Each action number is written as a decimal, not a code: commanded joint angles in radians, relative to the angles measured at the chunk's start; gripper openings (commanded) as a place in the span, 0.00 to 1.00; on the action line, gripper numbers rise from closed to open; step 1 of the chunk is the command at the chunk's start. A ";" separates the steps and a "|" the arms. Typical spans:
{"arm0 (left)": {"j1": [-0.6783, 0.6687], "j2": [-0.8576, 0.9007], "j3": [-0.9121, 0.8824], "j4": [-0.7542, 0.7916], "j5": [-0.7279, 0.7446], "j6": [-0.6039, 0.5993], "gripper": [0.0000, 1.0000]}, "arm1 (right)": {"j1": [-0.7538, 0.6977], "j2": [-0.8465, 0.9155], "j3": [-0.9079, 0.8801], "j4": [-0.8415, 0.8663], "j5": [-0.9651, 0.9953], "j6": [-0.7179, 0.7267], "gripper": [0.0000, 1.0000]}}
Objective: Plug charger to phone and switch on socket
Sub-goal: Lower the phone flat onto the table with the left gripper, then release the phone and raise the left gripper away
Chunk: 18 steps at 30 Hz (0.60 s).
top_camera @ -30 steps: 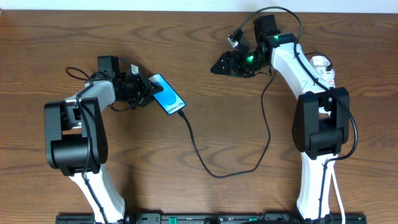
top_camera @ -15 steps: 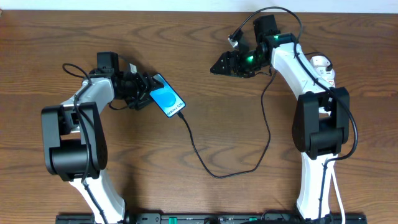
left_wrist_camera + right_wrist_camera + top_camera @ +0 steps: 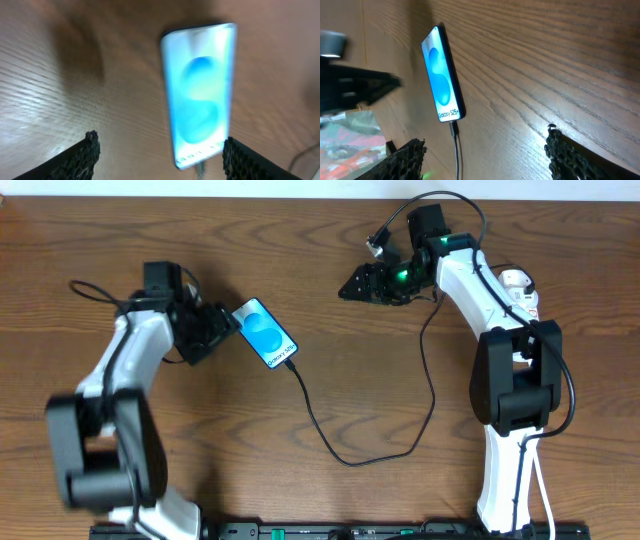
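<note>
**Inspector:** Left gripper (image 3: 222, 330), finger condition?

**Recorder:** Spread wide and empty. On the left wrist view, which is blurred, the two fingertips (image 3: 86, 150) sit at the lower corners with the phone's lower end between them. The phone (image 3: 200, 95) lies mostly beyond them and is not gripped. From overhead the tips are just beside the phone's upper left end; I cannot tell whether they touch.

**Inspector:** Right gripper (image 3: 352, 286)?

**Recorder:** Also parted, holding nothing. Its fingers (image 3: 572, 156) frame bare table (image 3: 545, 60), well apart from the phone.

**Inspector:** Location of the task items?

**Recorder:** The phone (image 3: 266, 333) lies flat, screen up and lit, angled on the table left of centre. The charger (image 3: 352, 463) has its tip seated in the phone's lower end (image 3: 456, 150). The black cable loops towards the near edge, then climbs towards the right arm.
</note>
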 commanded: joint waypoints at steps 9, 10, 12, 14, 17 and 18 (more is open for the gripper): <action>0.004 -0.500 0.003 -0.145 -0.040 0.269 0.99 | 0.002 -0.009 0.004 -0.030 -0.003 -0.065 0.75; 0.004 -0.528 0.003 -0.165 -0.040 0.283 0.98 | 0.002 -0.009 0.005 -0.030 -0.003 -0.065 0.75; 0.004 -0.591 0.003 -0.211 -0.041 0.322 0.98 | 0.002 -0.009 0.005 -0.031 -0.003 -0.070 0.74; 0.004 -0.637 0.003 -0.242 -0.058 0.327 0.98 | 0.003 -0.009 0.005 -0.037 -0.002 -0.087 0.73; 0.004 -0.694 0.003 -0.274 -0.066 0.327 0.98 | 0.008 -0.011 0.005 -0.051 0.035 -0.088 0.72; 0.004 -0.706 0.003 -0.278 -0.066 0.327 0.98 | 0.011 -0.013 0.005 -0.056 0.054 -0.088 0.72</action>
